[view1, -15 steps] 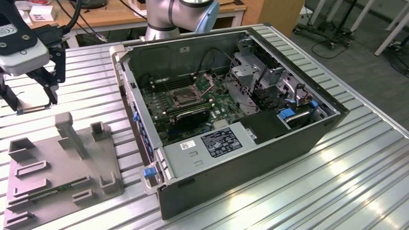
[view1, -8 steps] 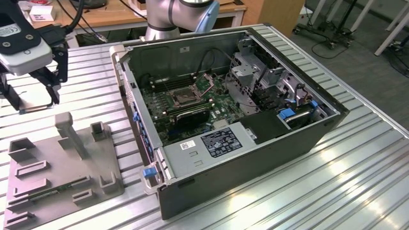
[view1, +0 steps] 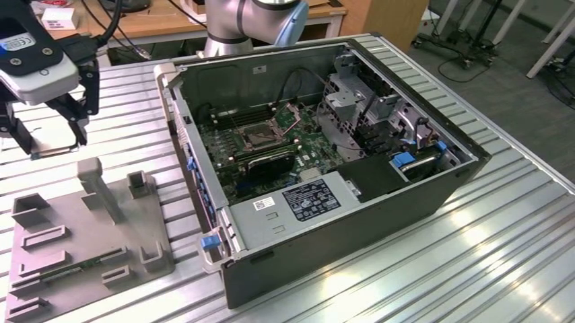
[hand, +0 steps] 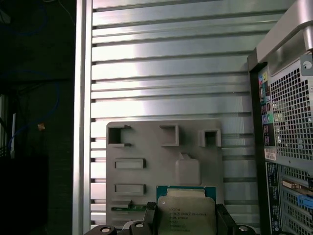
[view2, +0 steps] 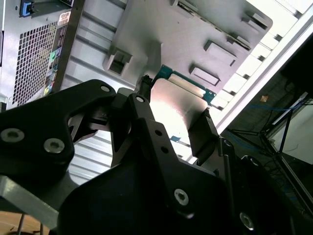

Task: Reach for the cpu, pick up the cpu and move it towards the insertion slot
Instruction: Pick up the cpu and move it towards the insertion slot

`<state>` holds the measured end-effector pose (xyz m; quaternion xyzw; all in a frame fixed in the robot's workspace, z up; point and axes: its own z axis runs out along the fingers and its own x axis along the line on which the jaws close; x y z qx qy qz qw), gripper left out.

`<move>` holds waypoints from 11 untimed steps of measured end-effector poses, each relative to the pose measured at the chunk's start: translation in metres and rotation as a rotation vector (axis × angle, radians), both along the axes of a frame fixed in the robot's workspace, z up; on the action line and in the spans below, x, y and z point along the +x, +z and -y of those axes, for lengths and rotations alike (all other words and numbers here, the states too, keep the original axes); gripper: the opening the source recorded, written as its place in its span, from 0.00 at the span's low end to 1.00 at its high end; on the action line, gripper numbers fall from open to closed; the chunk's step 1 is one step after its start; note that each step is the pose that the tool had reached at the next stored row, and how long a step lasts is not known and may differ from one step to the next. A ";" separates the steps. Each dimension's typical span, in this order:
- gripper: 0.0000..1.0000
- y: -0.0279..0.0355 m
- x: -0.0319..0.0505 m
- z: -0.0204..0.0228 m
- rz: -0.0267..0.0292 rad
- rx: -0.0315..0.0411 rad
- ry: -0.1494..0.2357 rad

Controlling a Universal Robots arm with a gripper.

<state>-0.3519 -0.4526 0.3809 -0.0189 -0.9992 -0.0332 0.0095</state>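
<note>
The cpu (hand: pixel 186 214) is a flat square chip with a pale silvery metal face and a thin green rim. It is clamped between the two black fingers (view2: pixel 203 134) of the end effector (hand: pixel 186 219), one finger against each of two opposite edges. In the second wrist view the cpu (view2: pixel 182 104) reflects a bright glare between the jaws of the end effector (view2: pixel 173 112). In the exterior view the end effector (view1: pixel 56 145) hangs raised over the bench (view1: pixel 503 222), a surface of ribbed aluminium slats. Beneath the end effector, and apart from it, lies a grey plastic tray (view1: pixel 87 232) with moulded pockets and upright posts. A long narrow green memory stick (view1: pixel 72 268) lies in one of its slots. In the first wrist view the square grey top of one of the tray's posts shows just past the held chip. Well away from the end effector, across the bench, a black computer case (view1: pixel 359 229) lies on its side with its cover off. It holds a green motherboard (view1: pixel 301 158), a labelled grey power supply (view1: pixel 306 198) and metal drive cages (view1: pixel 359 101). The insertion slot (view1: pixel 254 136), a dark square socket in a silvery bracket, sits on that board. Behind the bench are the arm's silver and blue base (view1: pixel 247 20), a wooden desk (view1: pixel 171 23) and grey carpeted floor (view1: pixel 503 54).
</note>
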 end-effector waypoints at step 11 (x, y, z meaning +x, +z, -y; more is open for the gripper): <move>0.55 0.0000 0.0040 0.0000 0.0000 -0.0001 0.000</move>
